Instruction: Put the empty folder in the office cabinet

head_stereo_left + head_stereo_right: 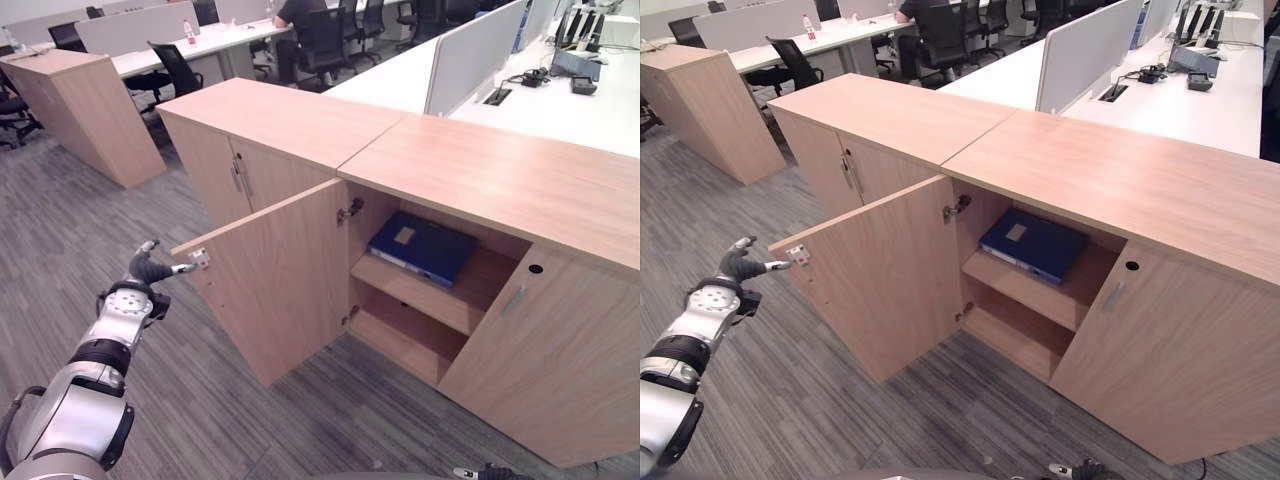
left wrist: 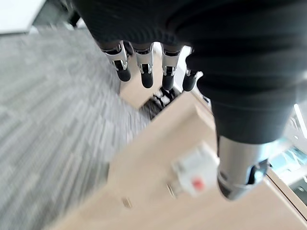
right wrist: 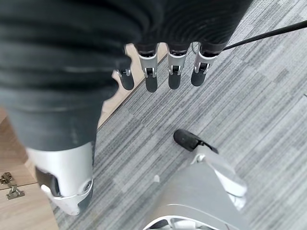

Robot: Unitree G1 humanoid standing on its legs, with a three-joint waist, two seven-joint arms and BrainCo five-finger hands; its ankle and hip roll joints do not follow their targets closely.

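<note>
Grey carpet is running under the office cabinet. Left hand, fingers relaxed and holding nothing, is touching the outer edge of the swung-open door. Blue folder is lying flat on the upper shelf inside. Right hand is hanging over the carpet, fingers relaxed, empty.

Bright even office light — left wrist view motion-blurred.

office chairs | white desks | divider panel | seated person, probably
</note>
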